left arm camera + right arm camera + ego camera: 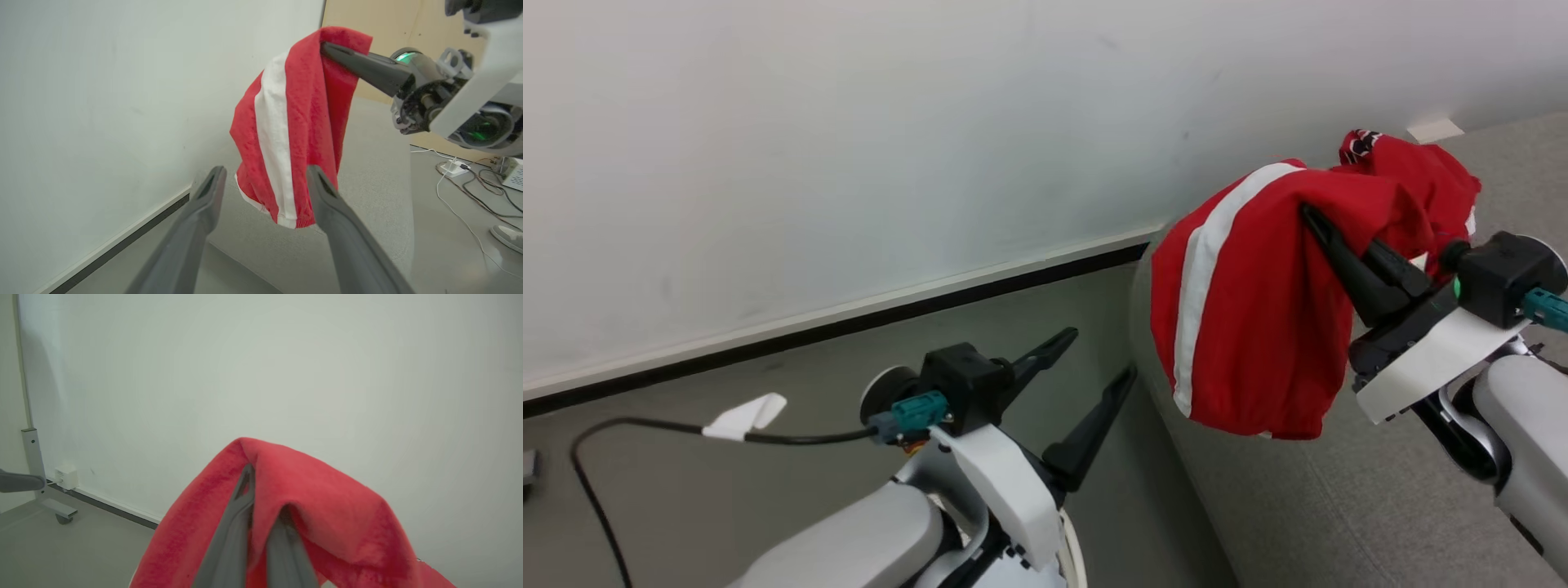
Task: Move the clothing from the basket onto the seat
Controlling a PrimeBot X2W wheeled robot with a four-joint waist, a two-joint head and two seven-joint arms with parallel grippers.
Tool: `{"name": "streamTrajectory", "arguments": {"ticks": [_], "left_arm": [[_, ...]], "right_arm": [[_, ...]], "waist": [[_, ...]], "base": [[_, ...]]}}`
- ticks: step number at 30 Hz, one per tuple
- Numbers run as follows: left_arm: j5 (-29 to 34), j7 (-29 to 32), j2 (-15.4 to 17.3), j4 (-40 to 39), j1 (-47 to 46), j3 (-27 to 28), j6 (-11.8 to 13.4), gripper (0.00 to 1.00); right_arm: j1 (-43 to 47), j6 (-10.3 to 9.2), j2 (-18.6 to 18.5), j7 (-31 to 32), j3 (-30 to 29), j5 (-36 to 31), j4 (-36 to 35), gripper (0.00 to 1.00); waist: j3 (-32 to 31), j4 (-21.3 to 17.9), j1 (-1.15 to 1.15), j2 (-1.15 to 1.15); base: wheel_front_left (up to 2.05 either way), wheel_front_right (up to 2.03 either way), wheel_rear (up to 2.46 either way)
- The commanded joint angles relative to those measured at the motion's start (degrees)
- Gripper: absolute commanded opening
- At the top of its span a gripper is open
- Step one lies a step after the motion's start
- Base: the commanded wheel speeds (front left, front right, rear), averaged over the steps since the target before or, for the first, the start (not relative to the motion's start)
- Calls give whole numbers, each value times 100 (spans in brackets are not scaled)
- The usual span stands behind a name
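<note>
A red garment [1258, 302] with a white stripe hangs in the air, pinched by my right gripper [1311, 214], which is shut on a fold of it. It dangles above the near left edge of the grey seat [1307, 490]. The same red garment [286, 130] shows in the left wrist view beyond my open left gripper [263, 175], and the seat [367, 171] lies below it. In the right wrist view the red garment [294, 498] drapes over my right gripper [261, 490]. My left gripper [1094, 359] stands open and empty, left of the seat. The basket is partly in view beneath my left arm.
A white wall [849, 147] with a dark baseboard [849, 322] runs behind. A black cable [645, 433] with a white tag hangs from my left gripper at left. Cables and a power strip [453, 167] lie on the floor right of the seat, near a shoe [508, 237].
</note>
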Motion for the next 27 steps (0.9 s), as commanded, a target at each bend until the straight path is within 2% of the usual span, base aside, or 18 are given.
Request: {"name": "streamTrajectory", "arguments": {"ticks": [1, 7, 15, 22, 27], "left_arm": [[72, -38, -32, 24, 36, -37, -24, 100], [237, 19, -217, -14, -183, -206, -92, 100], [451, 189, -250, -110, -602, -378, -305, 100], [561, 144, -229, -180, -830, -360, -413, 100], [605, 13, -182, -137, -872, -309, -422, 100]], "right_arm": [[109, -15, -56, -1, -59, -4, -7, 0], [233, -15, -180, -1, -724, 78, 19, 0], [-385, -15, -325, -1, -2067, -343, 621, 0], [-1578, -15, -577, -1, -3611, -1058, 1624, 0], [-2233, -15, -745, 0, -5062, -1905, 2581, 0]], "waist": [[170, -214, 0, 0], [679, -248, 0, 0], [1838, 273, 0, 0], [2642, 818, 0, 0], [2931, 1072, 0, 0]], "base": [[0, 0, 0], [0, 0, 0], [0, 0, 0], [0, 0, 0], [0, 0, 0]]}}
